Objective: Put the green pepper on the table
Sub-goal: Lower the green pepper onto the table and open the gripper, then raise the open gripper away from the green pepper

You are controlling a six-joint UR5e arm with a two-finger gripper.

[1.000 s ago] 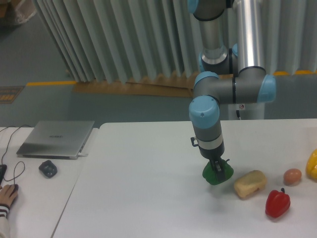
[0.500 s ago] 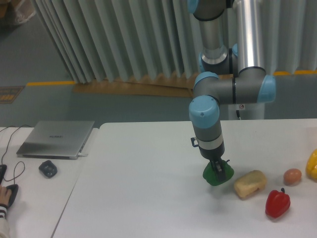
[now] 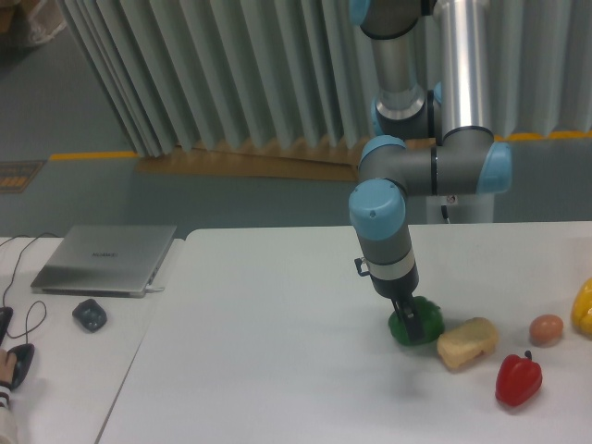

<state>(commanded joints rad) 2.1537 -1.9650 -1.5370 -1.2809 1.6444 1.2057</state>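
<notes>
The green pepper (image 3: 421, 321) rests on the white table (image 3: 277, 351), right of the middle and just left of a tan bread-like lump. My gripper (image 3: 405, 316) points straight down at the pepper's left side. Its dark fingers (image 3: 408, 322) still sit low against the pepper. The jaws look parted, and the pepper lies off to their right rather than centred between them. The fingertips are small and partly hidden by the pepper.
A tan bread-like lump (image 3: 467, 342) touches or nearly touches the pepper's right side. Further right lie a red bell pepper (image 3: 518, 379), a brown egg (image 3: 546, 328) and a yellow pepper (image 3: 584, 308) at the edge. A laptop (image 3: 106, 259) and mouse (image 3: 90, 314) sit on the left desk.
The pepper has shifted a little to the right and settled on the table. The arm's wrist has moved slightly left and down, so the pepper is no longer centred under the gripper.
</notes>
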